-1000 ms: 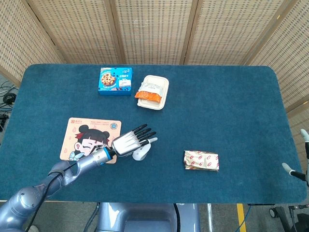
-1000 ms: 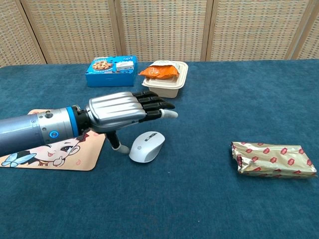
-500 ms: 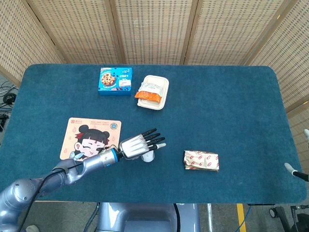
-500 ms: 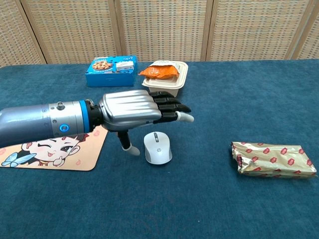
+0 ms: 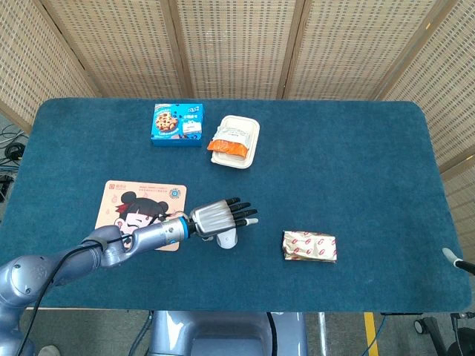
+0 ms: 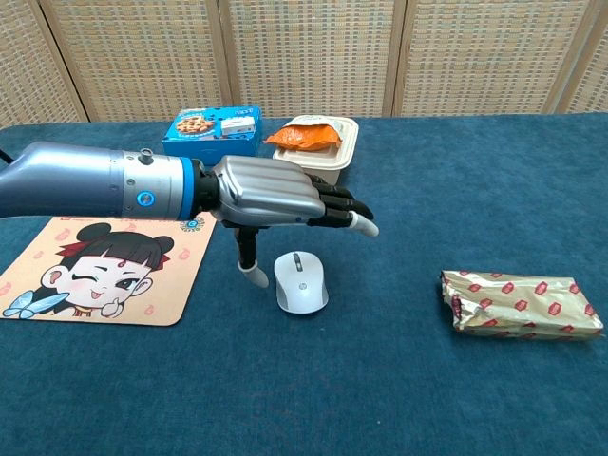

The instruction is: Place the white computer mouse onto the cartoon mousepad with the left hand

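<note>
Head view: silver left hand [image 5: 217,218] spread above small white plastic computer mouse [image 5: 227,238], just right of flat pink cartoon mousepad [image 5: 141,213]. Right hand partly seen at right edge.

Chest view: fingers [image 6: 334,201] extended, holding nothing; thumb hanging beside mouse [image 6: 300,281] on blue cloth table [image 6: 399,380]. Likely risk: shoving it away sideways through off-centre closure.

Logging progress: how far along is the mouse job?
Done: the left hand has reached over the mouse. In hand: nothing yet; its fingers are spread above the mouse, which sits on the table beside the mousepad. Left: grasp, lift, and set it on the pad.
</note>
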`<state>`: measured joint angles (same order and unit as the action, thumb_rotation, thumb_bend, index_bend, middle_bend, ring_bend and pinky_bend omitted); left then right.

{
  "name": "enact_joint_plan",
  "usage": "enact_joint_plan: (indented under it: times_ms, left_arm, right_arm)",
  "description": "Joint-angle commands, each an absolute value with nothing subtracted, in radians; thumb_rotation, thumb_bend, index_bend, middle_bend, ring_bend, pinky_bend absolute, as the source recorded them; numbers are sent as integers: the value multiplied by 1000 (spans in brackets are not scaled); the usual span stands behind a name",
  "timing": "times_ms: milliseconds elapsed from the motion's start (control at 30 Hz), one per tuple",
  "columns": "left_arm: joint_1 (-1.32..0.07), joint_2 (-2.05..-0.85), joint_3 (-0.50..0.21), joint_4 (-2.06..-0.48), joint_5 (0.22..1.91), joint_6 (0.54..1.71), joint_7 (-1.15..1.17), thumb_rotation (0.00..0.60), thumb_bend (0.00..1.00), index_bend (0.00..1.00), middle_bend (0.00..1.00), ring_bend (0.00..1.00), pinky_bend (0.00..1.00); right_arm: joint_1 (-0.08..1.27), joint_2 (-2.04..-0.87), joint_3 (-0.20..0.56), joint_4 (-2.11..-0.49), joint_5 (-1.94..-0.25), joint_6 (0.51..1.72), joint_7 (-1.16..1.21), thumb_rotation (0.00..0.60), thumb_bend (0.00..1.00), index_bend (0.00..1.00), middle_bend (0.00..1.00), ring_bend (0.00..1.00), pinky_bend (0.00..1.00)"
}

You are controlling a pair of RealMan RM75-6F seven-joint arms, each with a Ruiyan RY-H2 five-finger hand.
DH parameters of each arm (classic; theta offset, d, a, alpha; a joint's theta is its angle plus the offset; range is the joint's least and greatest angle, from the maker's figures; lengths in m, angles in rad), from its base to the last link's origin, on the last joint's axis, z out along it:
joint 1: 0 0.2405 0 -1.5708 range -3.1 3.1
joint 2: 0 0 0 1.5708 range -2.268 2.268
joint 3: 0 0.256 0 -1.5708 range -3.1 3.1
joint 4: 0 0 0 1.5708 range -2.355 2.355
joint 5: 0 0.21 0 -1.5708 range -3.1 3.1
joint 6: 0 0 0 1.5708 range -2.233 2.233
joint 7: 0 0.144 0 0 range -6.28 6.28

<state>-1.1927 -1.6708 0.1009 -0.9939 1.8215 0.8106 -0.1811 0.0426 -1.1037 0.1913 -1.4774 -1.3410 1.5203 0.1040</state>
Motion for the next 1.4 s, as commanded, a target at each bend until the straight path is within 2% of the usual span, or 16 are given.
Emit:
enact_joint_plan:
  times_ms: [33, 233, 367, 467, 600, 667, 800, 1000, 1200, 1300, 1400]
  left_arm:
    - [-1216, -1689, 108, -991, 1816, 778, -188, 600, 0, 0, 0, 0, 128]
    - [-1240, -1722, 126, -964, 1813, 727, -186, 600, 42, 8, 0, 19, 146]
    - [-1249, -1731, 136, -951, 1814, 713, -182, 600, 114, 100, 33, 93, 212]
    - [-1251, -1741, 143, -932, 1815, 713, -179, 600, 146, 242, 177, 218, 277]
    - [-1239, -1748, 163, -903, 1836, 766, -188, 600, 210, 531, 418, 406, 359]
    - [-1231, -1742, 180, -889, 1851, 795, -197, 600, 225, 609, 480, 449, 377]
    - [-1202, -1716, 213, -859, 1880, 884, -224, 600, 245, 637, 501, 465, 388]
    - [-1135, -1657, 291, -747, 1964, 1097, -283, 600, 247, 639, 501, 465, 388]
    - [-1047, -1620, 377, -562, 2041, 1297, -351, 600, 222, 639, 501, 465, 388]
    - [-942, -1606, 440, -366, 2080, 1410, -391, 600, 199, 639, 501, 465, 388]
    - [-888, -1633, 456, -245, 2083, 1440, -445, 600, 193, 639, 501, 464, 388]
  right_arm:
    - [42, -1102, 194, -1475, -1335, 1517, 109, 600, 0, 0, 0, 0, 0]
    - [42, -1100, 198, -1468, -1324, 1507, 120, 600, 0, 0, 0, 0, 0]
    - [43, -1100, 201, -1463, -1318, 1503, 126, 600, 0, 0, 0, 0, 0]
    - [42, -1099, 204, -1459, -1311, 1501, 131, 600, 0, 0, 0, 0, 0]
    - [41, -1099, 206, -1454, -1305, 1497, 137, 600, 0, 0, 0, 0, 0]
    - [42, -1101, 206, -1451, -1301, 1493, 137, 600, 0, 0, 0, 0, 0]
    - [44, -1105, 206, -1448, -1300, 1490, 129, 600, 0, 0, 0, 0, 0]
    - [46, -1112, 203, -1448, -1300, 1488, 105, 600, 0, 0, 0, 0, 0]
    - [48, -1120, 202, -1452, -1297, 1490, 81, 600, 0, 0, 0, 0, 0]
    - [50, -1127, 203, -1454, -1293, 1495, 46, 600, 0, 0, 0, 0, 0]
    - [51, -1132, 209, -1455, -1280, 1497, 29, 600, 0, 0, 0, 0, 0]
